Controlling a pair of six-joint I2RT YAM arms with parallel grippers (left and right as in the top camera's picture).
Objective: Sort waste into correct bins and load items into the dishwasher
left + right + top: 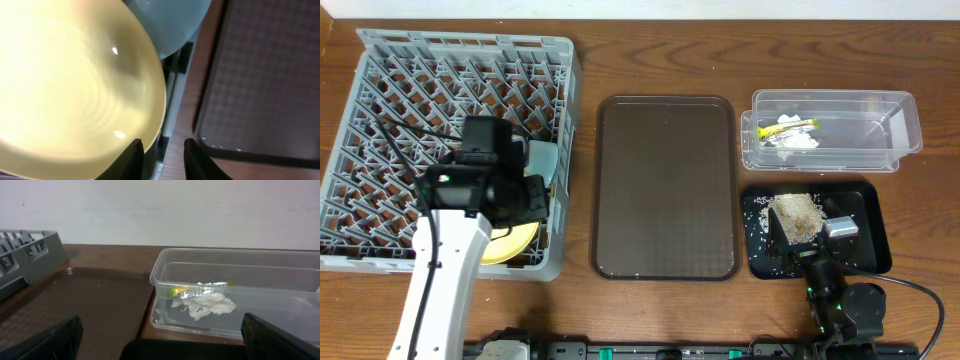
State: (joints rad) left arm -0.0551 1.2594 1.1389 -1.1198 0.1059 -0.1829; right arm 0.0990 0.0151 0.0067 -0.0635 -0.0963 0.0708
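The yellow plate [513,246] leans in the near right corner of the grey dishwasher rack [380,90], with the light blue bowl [546,160] just behind it. My left gripper [538,205] hangs over that corner. In the left wrist view the plate [70,85] fills the left side and the blue bowl [172,22] shows at the top. The left gripper [162,160] is open a little, the plate's rim beside its left finger and nothing gripped. My right gripper [167,342] stands wide open and holds nothing, over the black tray [865,215] of beige food scraps [798,214].
The clear tub [905,130] at the back right holds the snack wrapper [790,126] and the white tissue [798,142]. A dark brown serving tray [665,190] lies between the rack and the bins. The rack's right wall [172,95] stands next to the left fingers.
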